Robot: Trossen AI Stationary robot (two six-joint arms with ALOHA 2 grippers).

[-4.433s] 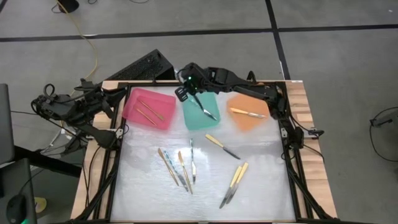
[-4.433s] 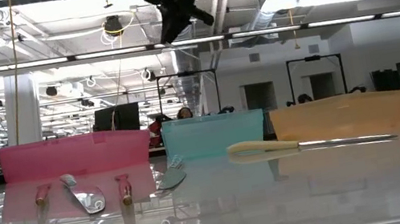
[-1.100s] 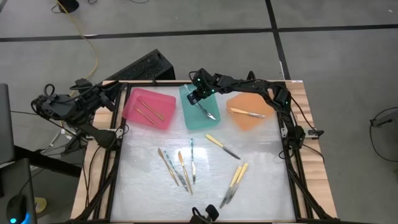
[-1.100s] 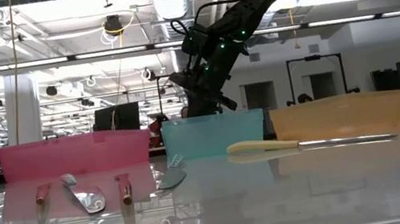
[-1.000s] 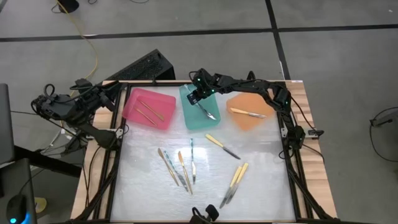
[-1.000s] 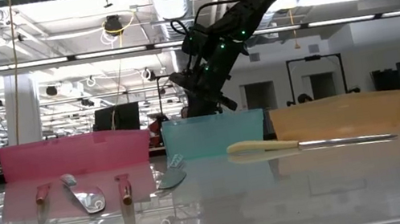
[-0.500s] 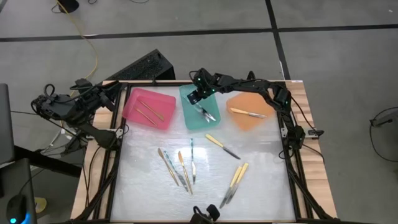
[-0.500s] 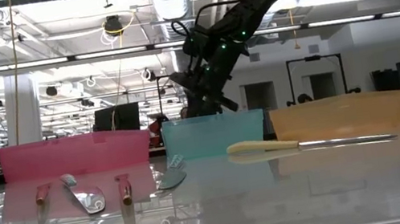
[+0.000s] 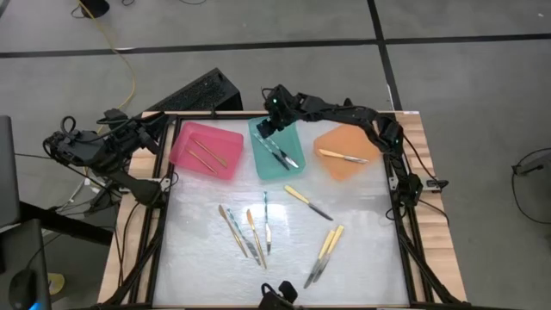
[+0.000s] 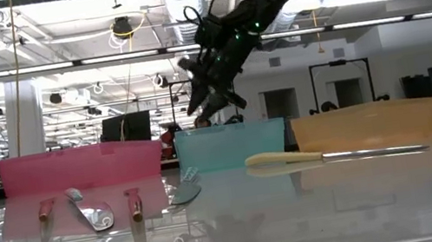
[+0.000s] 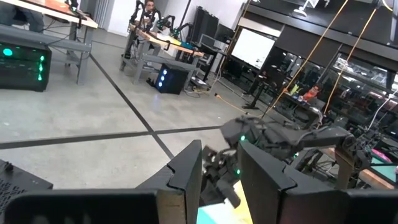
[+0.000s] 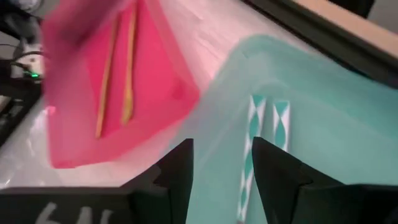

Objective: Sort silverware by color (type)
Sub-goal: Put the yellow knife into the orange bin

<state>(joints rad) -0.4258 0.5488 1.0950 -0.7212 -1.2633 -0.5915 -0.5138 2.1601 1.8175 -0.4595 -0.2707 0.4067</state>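
Observation:
My right gripper (image 9: 267, 123) (image 12: 221, 174) hovers open over the far end of the teal tray (image 9: 258, 168), with nothing between its fingers. Two teal-handled pieces of silverware (image 9: 282, 155) (image 12: 264, 124) lie side by side on the tray's floor below it. The pink tray (image 9: 185, 155) holds two orange-tan pieces (image 9: 207, 153). The orange tray (image 9: 344, 170) holds one pale yellow knife (image 9: 343, 156). Several more pieces (image 9: 248, 229) lie on the table's near half. My left gripper (image 9: 157, 129) (image 11: 221, 180) waits open off the table's left edge.
A pale yellow knife (image 9: 308, 203) lies near the table's middle, and two more yellow pieces (image 9: 324, 255) lie near the front right. The three trays stand in a row along the far edge. A dark keyboard-like object (image 9: 196, 93) sits beyond the far left corner.
My right gripper has opened and let go of a teal-handled piece, which now lies in the teal tray beside the one that was there. The gripper has then risen and drawn a little toward the table's far edge.

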